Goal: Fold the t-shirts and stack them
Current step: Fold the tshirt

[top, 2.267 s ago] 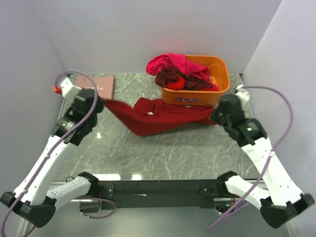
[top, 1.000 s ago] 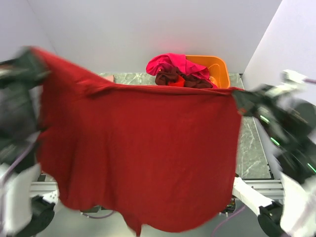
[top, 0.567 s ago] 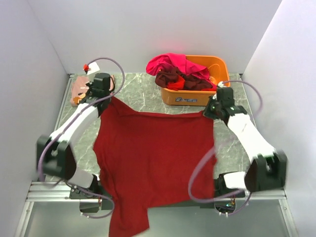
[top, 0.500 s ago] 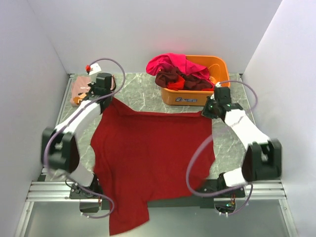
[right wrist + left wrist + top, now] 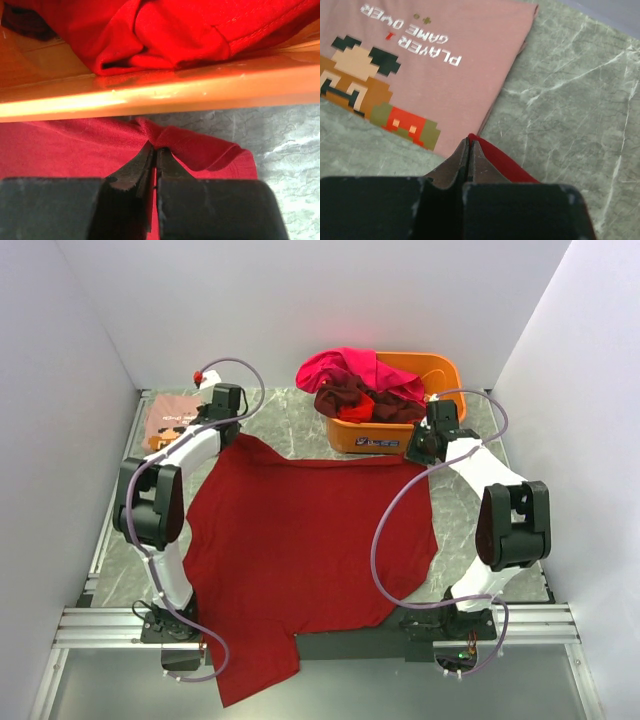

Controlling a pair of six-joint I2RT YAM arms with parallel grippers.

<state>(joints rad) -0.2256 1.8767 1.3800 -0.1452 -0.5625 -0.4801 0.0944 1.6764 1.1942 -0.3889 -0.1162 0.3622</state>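
A plain dark red t-shirt [image 5: 300, 540] lies spread over the table, its lower part hanging past the near edge. My left gripper [image 5: 232, 432] is shut on its far left corner [image 5: 495, 160], right beside a folded dusty pink t-shirt with pixel-art print [image 5: 420, 70] [image 5: 175, 412]. My right gripper [image 5: 418, 452] is shut on the far right corner [image 5: 200, 147], close against the tub's wall. More t-shirts, magenta [image 5: 345, 368], maroon and red [image 5: 165, 35], are heaped in the orange tub [image 5: 440, 375].
The orange tub's front wall [image 5: 150, 95] stands just beyond the right fingertips. White walls close in the marble table [image 5: 470, 530] on three sides. A cable [image 5: 385, 530] from the right arm loops over the spread shirt.
The red shirt was swung up in the air, then laid flat. Both grippers carried its far corners farther back, the left toward the pink shirt, the right toward the tub.
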